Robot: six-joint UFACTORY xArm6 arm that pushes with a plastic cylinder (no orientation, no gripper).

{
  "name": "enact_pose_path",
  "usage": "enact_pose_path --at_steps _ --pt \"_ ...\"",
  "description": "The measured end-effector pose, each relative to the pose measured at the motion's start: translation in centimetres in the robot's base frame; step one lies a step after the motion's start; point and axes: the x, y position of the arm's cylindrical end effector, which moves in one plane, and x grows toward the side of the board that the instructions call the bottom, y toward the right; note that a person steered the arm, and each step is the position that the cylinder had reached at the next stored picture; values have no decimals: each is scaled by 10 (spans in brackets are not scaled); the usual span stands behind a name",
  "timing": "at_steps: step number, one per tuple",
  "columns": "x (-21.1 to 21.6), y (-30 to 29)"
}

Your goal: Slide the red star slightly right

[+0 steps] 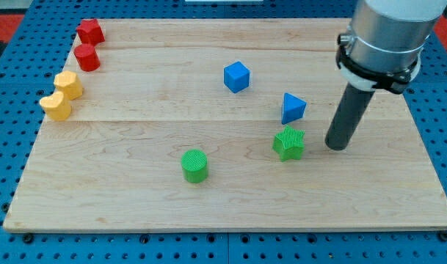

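The red star (90, 31) lies at the board's top left corner. A red cylinder (86, 57) sits just below it, close or touching. My tip (337, 147) rests on the board at the view's right, far from the red star. The tip is just right of the green star (289, 143) and lower right of the blue triangular block (293, 108).
A blue cube (236, 76) lies right of centre near the top. A green cylinder (195, 165) lies at lower centre. Two yellow blocks (68, 85) (56, 106) sit at the left edge. The wooden board (135, 198) lies on a blue pegboard (3, 147).
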Motion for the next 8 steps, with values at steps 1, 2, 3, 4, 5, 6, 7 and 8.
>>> enact_pose_path --at_steps 1,2,3,4,5,6,7,8 --pt "-5 -49" --pt "-5 -75" --pt "-3 -61" --pt "35 -44" --pt "75 -47" --pt "115 -102" --pt "124 -144" --pt "110 -241"
